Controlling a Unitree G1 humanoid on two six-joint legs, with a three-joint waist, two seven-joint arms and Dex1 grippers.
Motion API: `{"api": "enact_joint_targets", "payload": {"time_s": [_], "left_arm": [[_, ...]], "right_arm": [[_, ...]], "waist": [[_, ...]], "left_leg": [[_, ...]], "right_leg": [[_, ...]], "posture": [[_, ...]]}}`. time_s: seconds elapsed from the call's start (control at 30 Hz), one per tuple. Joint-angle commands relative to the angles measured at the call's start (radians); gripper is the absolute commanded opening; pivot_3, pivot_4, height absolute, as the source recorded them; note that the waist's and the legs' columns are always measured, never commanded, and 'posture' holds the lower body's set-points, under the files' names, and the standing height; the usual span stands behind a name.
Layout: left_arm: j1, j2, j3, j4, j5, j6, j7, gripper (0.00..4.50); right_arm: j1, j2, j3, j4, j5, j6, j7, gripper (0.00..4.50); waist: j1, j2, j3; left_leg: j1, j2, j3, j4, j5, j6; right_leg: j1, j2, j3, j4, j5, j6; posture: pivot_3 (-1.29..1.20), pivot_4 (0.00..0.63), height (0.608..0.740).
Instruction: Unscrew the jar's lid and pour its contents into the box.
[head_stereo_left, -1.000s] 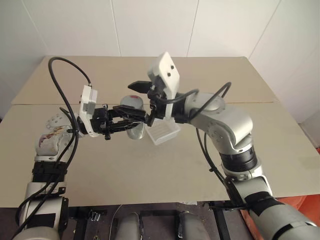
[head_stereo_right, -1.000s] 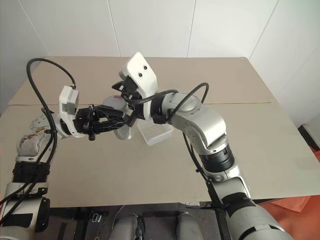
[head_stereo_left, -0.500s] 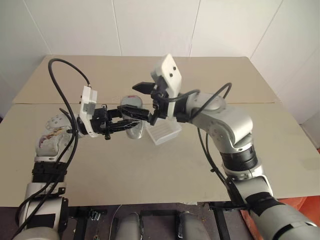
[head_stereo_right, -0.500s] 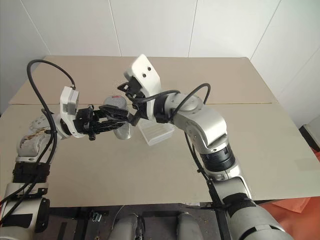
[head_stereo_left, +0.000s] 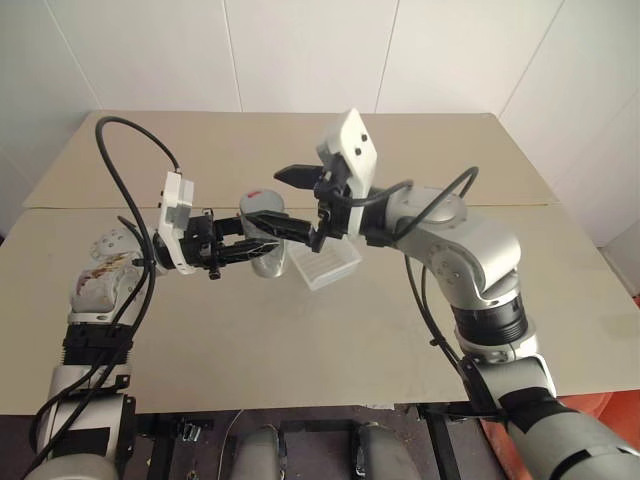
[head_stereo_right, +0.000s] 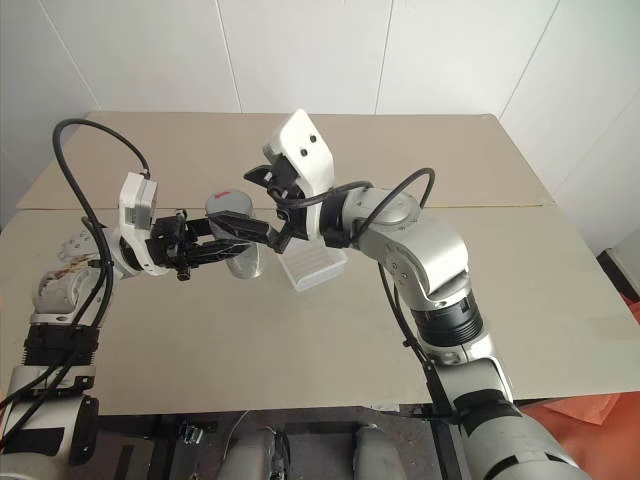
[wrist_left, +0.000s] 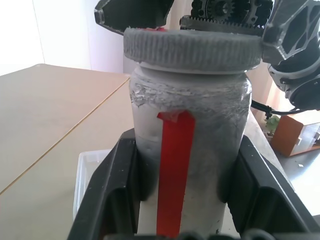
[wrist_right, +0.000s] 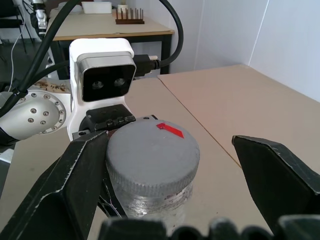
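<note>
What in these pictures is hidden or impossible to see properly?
- The contents: jar walls are frosted in the left wrist view; nothing inside shows.
- The jar's base: cut off there, covered by the left gripper.
- The box: partly behind the right gripper from the head.

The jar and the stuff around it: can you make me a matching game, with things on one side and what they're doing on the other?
Things:
1. jar
2. lid
3. box
4. right gripper

States:
A. open, fingers on either side of the grey cap
B. screwed on top of the jar
C. standing on the table
D. gripped in the left gripper

Pairs: 1-D, 2-B, 3-C, 4-A
</note>
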Motion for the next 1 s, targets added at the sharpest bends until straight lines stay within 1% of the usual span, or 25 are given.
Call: {"api": "enact_joint_targets", "payload": {"time_s": [0.03, 0.47, 0.73, 1.0], "left_arm": [[-0.004, 0.021, 0.03, -0.034, -0.016, -0.011, -0.014, 1.89], [0.001, 0.026, 0.032, -0.038, -0.013, -0.011, -0.018, 1.89], [-0.003, 0.021, 0.028, -0.036, -0.011, -0.014, -0.021, 1.89], [0.0, 0.021, 0.026, -0.043, -0.007, -0.015, -0.018, 1.89]], "right_arm": [[0.006, -0.022, -0.046, -0.02, 0.0, -0.031, 0.009, 4.5], [0.017, -0.032, -0.06, -0.048, 0.04, -0.044, 0.087, 4.5], [-0.001, 0.007, -0.041, -0.046, 0.048, -0.05, 0.079, 4.5], [-0.035, 0.047, -0.007, 0.013, 0.016, -0.041, 0.059, 4.5]], "waist": [[0.0, 0.0, 0.0], [0.0, 0.0, 0.0], [0.0, 0.0, 0.0], [0.0, 0.0, 0.0]], "left_leg": [[0.0, 0.0, 0.0, 0.0, 0.0, 0.0], [0.0, 0.0, 0.0, 0.0, 0.0, 0.0], [0.0, 0.0, 0.0, 0.0, 0.0, 0.0], [0.0, 0.0, 0.0, 0.0, 0.0, 0.0]], "right_leg": [[0.0, 0.0, 0.0, 0.0, 0.0, 0.0], [0.0, 0.0, 0.0, 0.0, 0.0, 0.0], [0.0, 0.0, 0.0, 0.0, 0.0, 0.0], [0.0, 0.0, 0.0, 0.0, 0.0, 0.0]], "posture": [[0.0, 0.15, 0.74], [0.0, 0.15, 0.74], [0.0, 0.15, 0.74], [0.0, 0.15, 0.74]]}}
